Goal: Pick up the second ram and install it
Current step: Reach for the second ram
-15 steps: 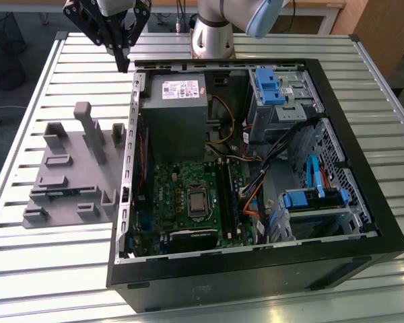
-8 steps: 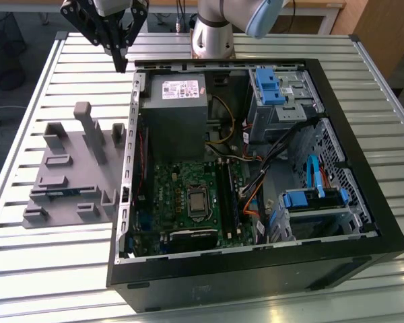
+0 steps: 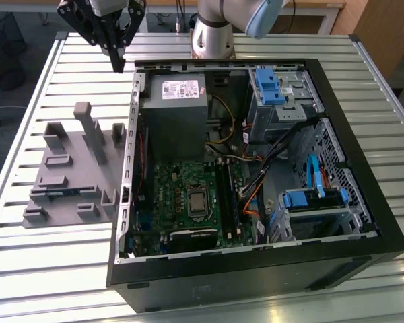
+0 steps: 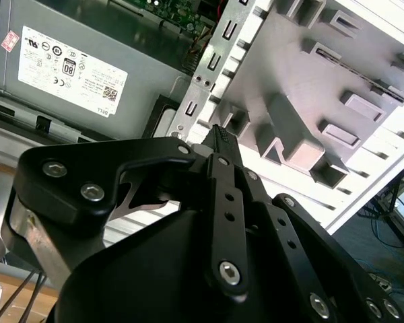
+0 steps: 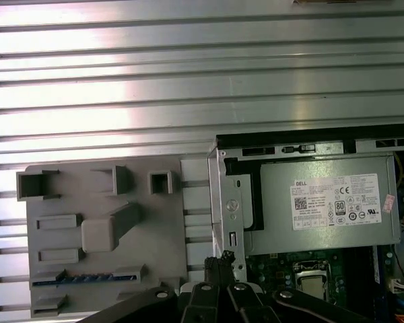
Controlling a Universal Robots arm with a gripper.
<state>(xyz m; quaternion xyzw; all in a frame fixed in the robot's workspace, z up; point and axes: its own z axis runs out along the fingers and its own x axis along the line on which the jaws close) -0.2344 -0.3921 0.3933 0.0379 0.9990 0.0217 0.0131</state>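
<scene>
Empty end effector (image 3: 117,62) pressed together beside case (image 3: 256,279) corner. Good grab likely wants it spread, squared across second ram (image 5: 87,277) in grey tray (image 5: 165,232).

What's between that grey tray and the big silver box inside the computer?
The case's metal side wall stands between the grey tray and the silver box, seen in the first wrist view.

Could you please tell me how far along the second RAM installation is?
Done: nothing visible for this stick. In hand: nothing; the black gripper hangs with jaws together and empty, near the grey plastic fixture tray. Left: the thin blue-green memory stick lies in that tray, not yet picked up or installed.
</scene>
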